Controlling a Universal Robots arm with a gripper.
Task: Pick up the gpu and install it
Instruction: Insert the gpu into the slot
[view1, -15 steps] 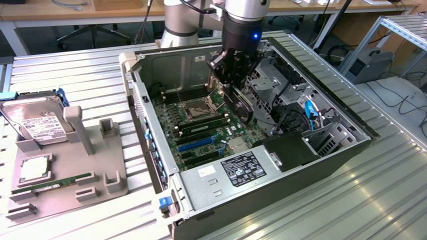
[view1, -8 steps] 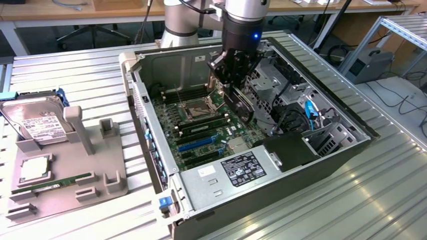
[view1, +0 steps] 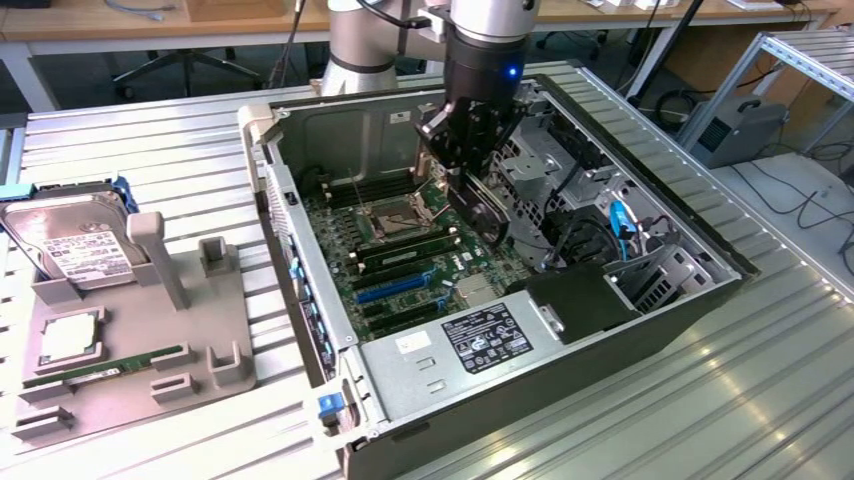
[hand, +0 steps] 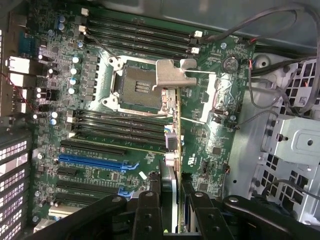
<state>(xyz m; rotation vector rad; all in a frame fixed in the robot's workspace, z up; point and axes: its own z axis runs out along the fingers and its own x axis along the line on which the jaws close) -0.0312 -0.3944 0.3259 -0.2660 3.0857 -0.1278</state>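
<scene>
Exterior view, from its left: a grey holder tray (view1: 200, 330) sits on the ribbed table (view1: 694, 400). The hard drive (view1: 74, 250) stands in the tray, with a cpu chip (view1: 67, 340) and a green memory stick (view1: 114, 365) lying flat. In the middle is the open pc case (view1: 287, 200), with the motherboard (view1: 400, 270) on its floor. My gripper (view1: 461, 150) hangs inside the case, over the board and just beside the cpu socket (view1: 398, 215). The gpu (view1: 483, 215) hangs under it, dark and tilted, with its low edge near the board. I can't tell from here whether it touches. On the exterior view's right are the drive cage (view1: 534, 160), a blue cable (view1: 618, 225) and a labelled silver box (view1: 487, 340).

The wrist view adds the grip itself. The gpu (hand: 173, 150) shows edge-on as a thin strip running out from between the fingers (hand: 149, 215) toward the cpu socket (hand: 135, 87). A long blue slot (hand: 95, 162) lies off to one side, apart from the card.

Claw: the jaws are partway in, one finger on each face of the gpu, clamped on it. I see them touching nothing else.
</scene>
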